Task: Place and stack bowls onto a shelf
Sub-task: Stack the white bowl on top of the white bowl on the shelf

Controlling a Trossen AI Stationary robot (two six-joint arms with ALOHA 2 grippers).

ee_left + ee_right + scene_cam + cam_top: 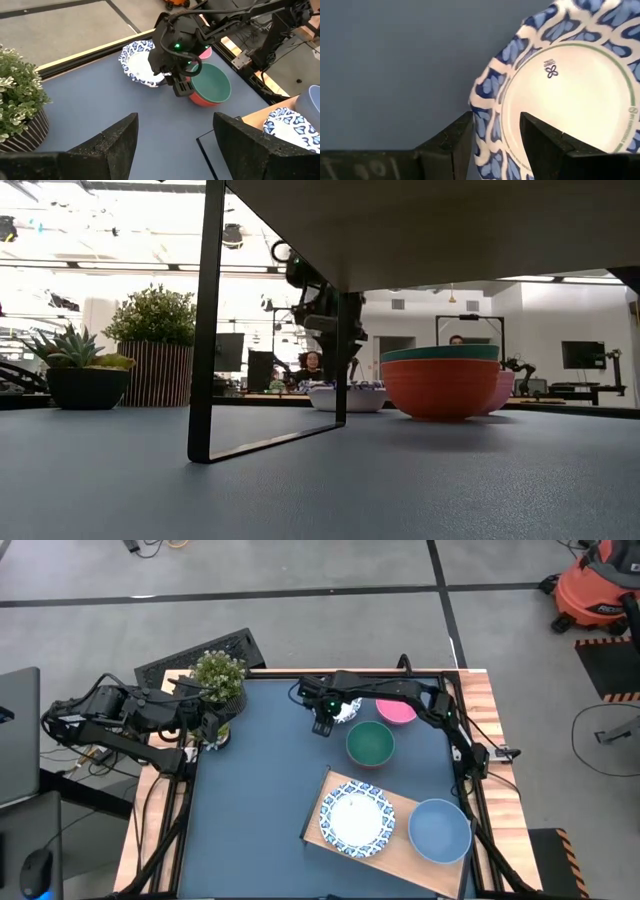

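A white bowl with a blue patterned rim point(347, 710) stands on the dark blue table at the far middle, and my right gripper point(322, 725) is part open around its rim. Beside it, a teal bowl point(370, 743) sits inside a red bowl point(440, 388), with a pink bowl point(397, 712) behind them. The pale wooden shelf point(330, 802) at the near right carries a second white-and-blue bowl point(355, 818). A plain blue bowl point(440, 830) stands at the shelf's right end. My left gripper point(205, 725) is open and empty beside the potted plant at the far left. My right gripper straddles the white-and-blue bowl's rim point(487, 135) on the side toward the table's left. One finger point(445, 145) is outside the bowl and one point(545, 140) is inside. The fingers come from above, pointing down. The bowl's base rests on the table point(345, 398).
A potted green plant point(218, 680) stands at the table's far left corner. The shelf stands on thin black legs point(207, 330). Bare table lies to the left of the shelf. A red vacuum point(600, 590) is on the floor beyond the table.
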